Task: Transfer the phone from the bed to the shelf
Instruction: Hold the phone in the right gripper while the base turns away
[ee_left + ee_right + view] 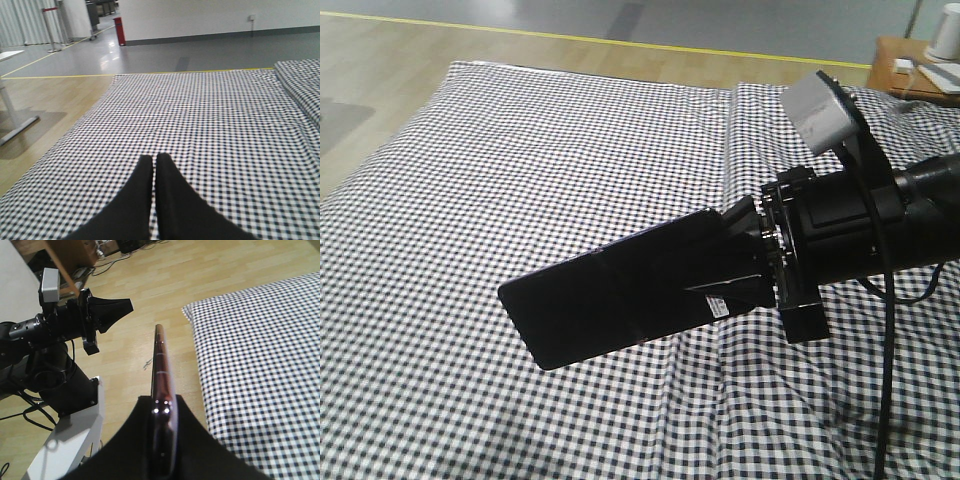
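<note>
So, pickup's done: right claw (732, 268) is pinching the phone (620, 292), held up off the bed (520, 150). Left claw (154, 172) is pressed together, empty. Shelf isn't in view, so carrying and placing are left.

Right gripper (162, 407) clamping phone (160, 360) edge-on, bed (260, 365) beside

The right gripper (162, 401), on a level outstretched arm, clamps the phone (160, 356) edge-on, while the left gripper (153, 162) has its fingers pressed together.
</note>
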{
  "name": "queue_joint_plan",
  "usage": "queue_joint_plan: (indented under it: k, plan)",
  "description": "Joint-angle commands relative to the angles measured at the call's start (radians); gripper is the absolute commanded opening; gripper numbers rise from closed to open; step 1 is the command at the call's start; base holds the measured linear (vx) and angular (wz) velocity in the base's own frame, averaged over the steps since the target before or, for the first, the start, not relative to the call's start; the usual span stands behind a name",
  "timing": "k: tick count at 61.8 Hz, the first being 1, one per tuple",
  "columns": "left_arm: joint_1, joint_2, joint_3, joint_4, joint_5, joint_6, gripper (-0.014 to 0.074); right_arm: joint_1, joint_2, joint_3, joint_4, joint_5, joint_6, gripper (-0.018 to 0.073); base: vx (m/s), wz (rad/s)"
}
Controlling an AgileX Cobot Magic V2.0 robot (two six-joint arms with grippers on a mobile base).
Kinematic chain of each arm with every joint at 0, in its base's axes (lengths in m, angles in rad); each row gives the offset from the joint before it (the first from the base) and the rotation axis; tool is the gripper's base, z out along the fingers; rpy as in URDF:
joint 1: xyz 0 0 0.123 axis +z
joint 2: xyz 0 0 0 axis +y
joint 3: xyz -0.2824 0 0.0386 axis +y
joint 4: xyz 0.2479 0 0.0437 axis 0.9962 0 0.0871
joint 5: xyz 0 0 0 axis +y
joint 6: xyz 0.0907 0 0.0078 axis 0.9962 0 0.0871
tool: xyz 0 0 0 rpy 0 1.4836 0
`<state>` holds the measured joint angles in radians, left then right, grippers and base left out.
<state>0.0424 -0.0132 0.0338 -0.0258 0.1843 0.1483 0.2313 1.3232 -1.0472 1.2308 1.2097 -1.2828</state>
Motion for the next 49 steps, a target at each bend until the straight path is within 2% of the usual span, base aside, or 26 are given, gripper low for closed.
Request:
queue_joint_plan:
  k: [1, 26, 49]
  plan:
    - [-0.004, -0.013, -0.021, -0.009, -0.072, -0.006, 0.0001, -0.002, -0.029, -0.025, 0.093, 0.078, -0.005, -0.0002, -0.09, 0.34]
    - [-0.004, -0.013, -0.021, -0.009, -0.072, -0.006, 0.0001, -0.002, -0.029, -0.025, 0.093, 0.078, -0.004, -0.0002, -0.1, 0.39]
    - [-0.004, -0.013, -0.021, -0.009, -0.072, -0.006, 0.0001, -0.002, -0.029, -0.025, 0.093, 0.078, -0.005, -0.0002, -0.16, 0.61]
